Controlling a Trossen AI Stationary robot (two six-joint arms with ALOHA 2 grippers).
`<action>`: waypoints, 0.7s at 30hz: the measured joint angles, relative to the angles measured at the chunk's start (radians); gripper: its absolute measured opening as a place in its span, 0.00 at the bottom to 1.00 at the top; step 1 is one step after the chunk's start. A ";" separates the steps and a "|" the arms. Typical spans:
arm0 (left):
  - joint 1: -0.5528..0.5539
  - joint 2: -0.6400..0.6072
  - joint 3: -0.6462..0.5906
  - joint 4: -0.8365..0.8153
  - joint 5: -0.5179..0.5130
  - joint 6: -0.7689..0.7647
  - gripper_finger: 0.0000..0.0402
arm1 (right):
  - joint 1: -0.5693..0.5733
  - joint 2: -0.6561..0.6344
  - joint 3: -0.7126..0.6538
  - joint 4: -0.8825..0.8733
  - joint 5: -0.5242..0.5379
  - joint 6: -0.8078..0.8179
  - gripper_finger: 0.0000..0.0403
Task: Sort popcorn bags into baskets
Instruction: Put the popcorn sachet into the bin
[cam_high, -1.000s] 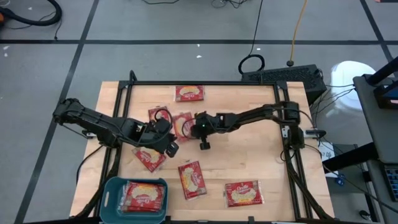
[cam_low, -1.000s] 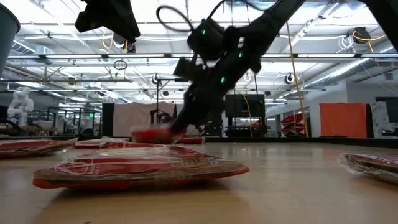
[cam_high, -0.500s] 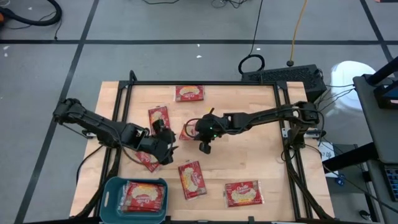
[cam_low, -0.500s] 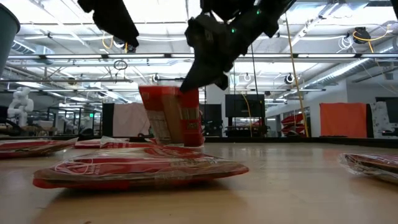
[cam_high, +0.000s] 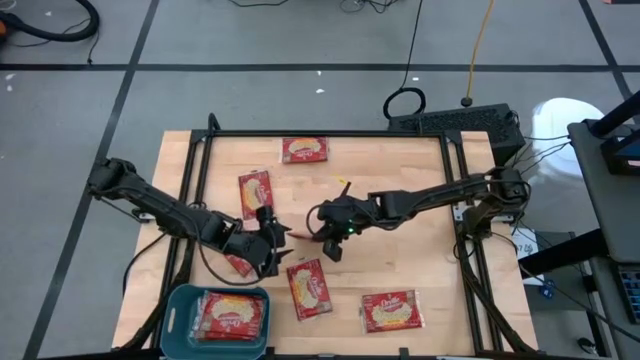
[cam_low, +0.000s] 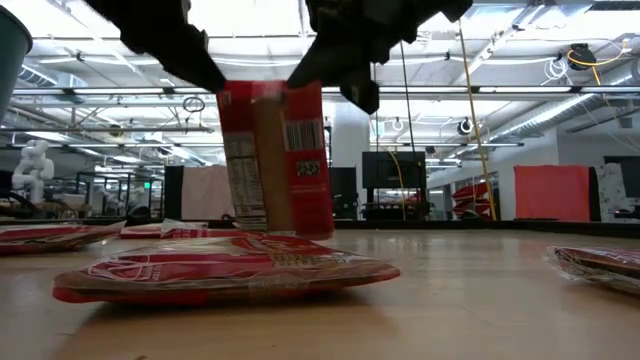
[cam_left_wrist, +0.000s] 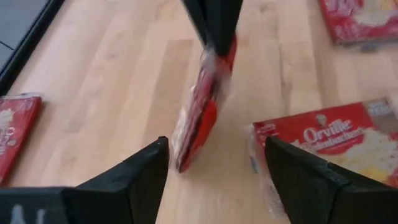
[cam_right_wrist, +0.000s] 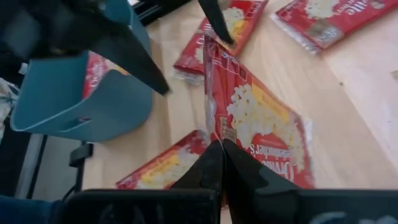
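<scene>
R gripper (cam_high: 318, 236) was pinched shut on one popcorn bag (cam_low: 278, 160), holding it on edge, upright above the tabletop (cam_high: 400, 270). L gripper (cam_high: 278, 243) sat just beside that bag w/ fingers (cam_left_wrist: 134, 180) spread wide, bag between them but not touched, as far as the L wrist view showed. Teal basket (cam_high: 180, 305) lay near the L gripper, w/ red bags inside. Another flat bag (cam_high: 309, 288) lay just below both grippers; others were scattered farther off.
</scene>
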 joint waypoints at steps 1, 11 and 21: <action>0.004 0.000 -0.010 0.008 0.000 0.013 0.65 | 0.001 -0.002 0.000 0.004 -0.001 0.001 0.00; 0.101 0.029 -0.037 0.103 0.126 0.084 0.51 | -0.011 -0.001 0.001 0.013 -0.057 -0.039 0.00; 0.198 0.085 -0.038 0.207 0.262 0.144 0.08 | -0.081 -0.009 0.001 0.004 -0.161 -0.116 0.00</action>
